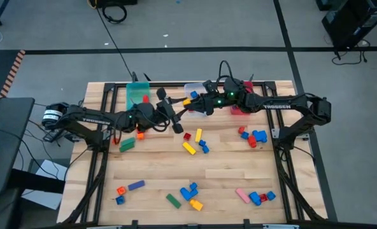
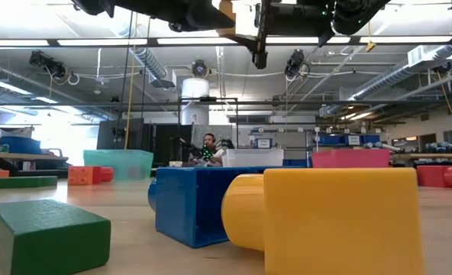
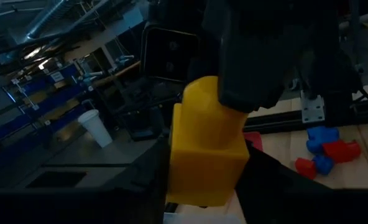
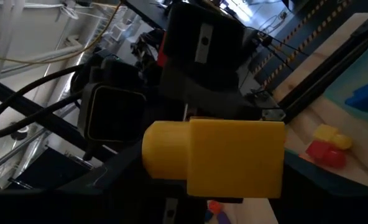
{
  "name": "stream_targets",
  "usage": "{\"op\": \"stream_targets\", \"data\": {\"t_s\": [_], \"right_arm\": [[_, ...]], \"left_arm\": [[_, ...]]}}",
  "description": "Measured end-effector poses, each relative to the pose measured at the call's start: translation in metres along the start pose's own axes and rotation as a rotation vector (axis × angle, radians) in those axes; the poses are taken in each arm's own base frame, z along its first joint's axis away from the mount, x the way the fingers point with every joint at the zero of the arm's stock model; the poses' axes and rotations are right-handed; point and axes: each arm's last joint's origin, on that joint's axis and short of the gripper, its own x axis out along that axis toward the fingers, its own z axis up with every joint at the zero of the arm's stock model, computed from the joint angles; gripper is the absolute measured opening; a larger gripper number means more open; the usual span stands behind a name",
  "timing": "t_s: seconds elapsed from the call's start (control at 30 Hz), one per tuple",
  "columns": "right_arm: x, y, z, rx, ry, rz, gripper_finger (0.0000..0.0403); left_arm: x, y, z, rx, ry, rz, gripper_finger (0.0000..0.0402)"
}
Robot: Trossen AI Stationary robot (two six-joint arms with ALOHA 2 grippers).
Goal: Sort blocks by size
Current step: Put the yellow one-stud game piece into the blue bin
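Nearest my low camera lie a near yellow block [image 2: 340,218], a blue block [image 2: 188,202] touching it on its left, and a green block [image 2: 46,233] further left; from above they sit together at the near edge of the table [image 1: 150,168]. Left of them are an orange and blue pair [image 1: 120,191] and a purple bar [image 1: 136,185]. To the right lies a pink bar [image 1: 241,194] beside a blue and red cluster [image 1: 262,198].

In the middle of the table I see two yellow bars [image 1: 189,148] with small blue pieces [image 1: 204,147] just beside them, a red and blue heap [image 1: 253,137] on the right, and a green bar [image 1: 126,144] on the left.

Further back, both arms meet above the table in front of the clear bin [image 1: 190,88], which stands between the teal bin [image 1: 137,95] and the red bin [image 1: 238,110]. The right claw [image 4: 224,186] is gripping the held yellow block [image 1: 187,100], jaws wide around it. The left claw [image 3: 202,193] is at the same block from the other side; whether it has actually clamped on, I cannot tell.
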Motion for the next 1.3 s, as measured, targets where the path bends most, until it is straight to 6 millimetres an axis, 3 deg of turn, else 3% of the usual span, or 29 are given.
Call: {"op": "stream_targets", "data": {"t_s": [0.23,0.47,0.7,0.87,1.03,1.3], "right_arm": [[0.000,0.001,0.000,-0.137,0.028,0.029,0.0311],[-0.011,-0.013,0.015,-0.104,-0.013,-0.026,0.0330],[-0.021,-0.041,0.006,-0.061,0.102,-0.286,0.0322],[-0.029,-0.056,-0.012,-0.077,0.200,-0.556,0.0311],[-0.030,-0.058,-0.024,-0.081,0.244,-0.684,0.0303],[-0.023,-0.049,-0.036,-0.111,0.260,-0.692,0.0302]], "left_arm": [[-0.001,0.001,0.001,-0.023,-0.001,0.021,0.0147],[-0.011,0.014,0.007,-0.027,0.052,0.164,0.0151],[-0.035,0.046,0.007,-0.065,0.231,0.414,0.0144],[-0.060,0.082,-0.012,-0.266,0.383,0.465,0.0144],[-0.074,0.109,-0.043,-0.448,0.606,0.442,0.0144],[-0.064,0.142,-0.087,-0.667,0.848,0.400,0.0143]]}}
